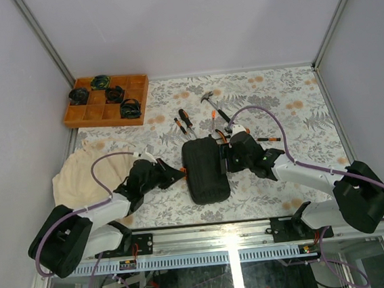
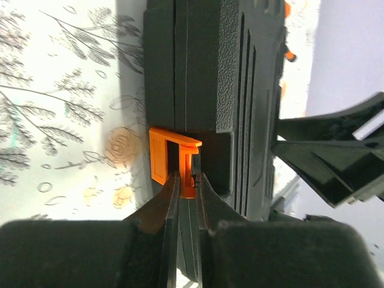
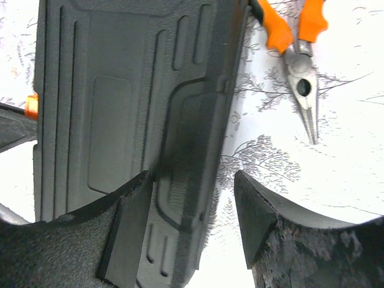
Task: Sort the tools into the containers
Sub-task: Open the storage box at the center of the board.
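The black tool case [image 1: 205, 173] lies closed in the middle of the table. My left gripper [image 1: 175, 175] is at its left edge; in the left wrist view [image 2: 187, 177] its fingers pinch the small orange latch [image 2: 175, 157] on the case [image 2: 210, 72]. My right gripper [image 1: 226, 158] is open and straddles the right edge of the case [image 3: 120, 90]: one finger rests on the lid, the other is over the table [image 3: 192, 177]. Pliers [image 3: 303, 84] lie just beyond. Two screwdrivers [image 1: 183, 123], a hammer [image 1: 213, 105] and another screwdriver [image 1: 268, 139] lie behind the case.
An orange gridded tray [image 1: 74, 118] with round black-green coils [image 1: 114, 93] stands at the back left. A cream cloth [image 1: 90, 177] lies at the left by my left arm. Grey walls close in the table on three sides.
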You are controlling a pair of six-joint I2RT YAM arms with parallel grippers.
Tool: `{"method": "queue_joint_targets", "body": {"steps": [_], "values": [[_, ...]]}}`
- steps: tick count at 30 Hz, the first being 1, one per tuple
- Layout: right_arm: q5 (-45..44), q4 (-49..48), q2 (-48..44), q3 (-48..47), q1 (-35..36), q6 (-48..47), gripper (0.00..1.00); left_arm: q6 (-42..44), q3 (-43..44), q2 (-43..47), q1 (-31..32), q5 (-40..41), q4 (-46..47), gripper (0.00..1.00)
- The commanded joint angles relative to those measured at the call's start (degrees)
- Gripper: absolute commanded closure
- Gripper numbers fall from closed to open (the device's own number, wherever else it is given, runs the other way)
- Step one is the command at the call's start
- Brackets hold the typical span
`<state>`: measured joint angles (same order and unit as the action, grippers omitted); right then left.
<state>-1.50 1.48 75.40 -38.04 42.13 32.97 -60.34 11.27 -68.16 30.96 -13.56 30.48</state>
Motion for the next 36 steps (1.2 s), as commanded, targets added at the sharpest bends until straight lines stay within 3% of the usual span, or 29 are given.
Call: {"method": "queue_joint_targets", "body": {"steps": [1,9,22,36], "values": [[-4.8,5.5,-0.5,-1.4,0.0,-3.2,0.37,7.9,6.1,0.3,-0.4,5.7,-16.3,1.00],[-4.9,5.6,-2.0,-1.1,0.0,-3.4,0.37,9.4,11.0,-0.7,0.0,5.5,-22.6,1.00],[-8.0,8.3,-9.0,-0.5,-0.1,-3.5,0.33,18.1,24.8,2.9,0.2,8.6,-43.8,1.00],[-9.9,9.6,-11.7,1.5,0.0,-3.2,0.32,28.2,42.5,0.4,1.0,18.6,-67.9,1.00]]}}
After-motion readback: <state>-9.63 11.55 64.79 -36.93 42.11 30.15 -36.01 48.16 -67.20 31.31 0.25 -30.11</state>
